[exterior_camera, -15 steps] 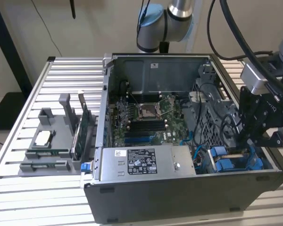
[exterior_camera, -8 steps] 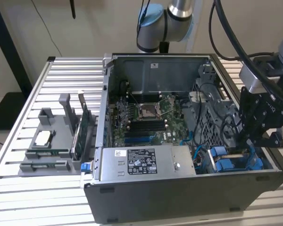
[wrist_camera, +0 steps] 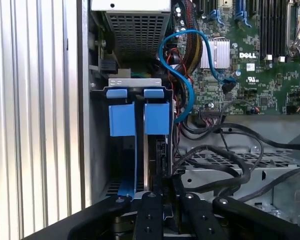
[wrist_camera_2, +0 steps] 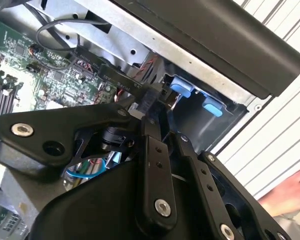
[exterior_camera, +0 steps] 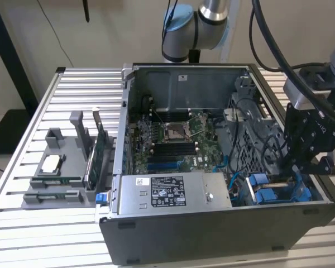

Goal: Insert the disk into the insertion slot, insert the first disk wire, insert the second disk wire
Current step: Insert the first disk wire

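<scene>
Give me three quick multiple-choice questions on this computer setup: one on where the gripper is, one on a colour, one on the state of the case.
1. Where in the computer case is the gripper?
A) the end at the exterior view's left
B) the middle
C) the end at the exterior view's right, by the blue carrier tabs

2. The looping cable is:
A) blue
B) white
C) green

3. The case is:
A) closed
B) open, motherboard exposed
C) wrapped in plastic

Answers: 1 C, it reaches in beside the tabs; 2 A, it curves blue in the first wrist view; 3 B, the board lies in plain sight.
</scene>
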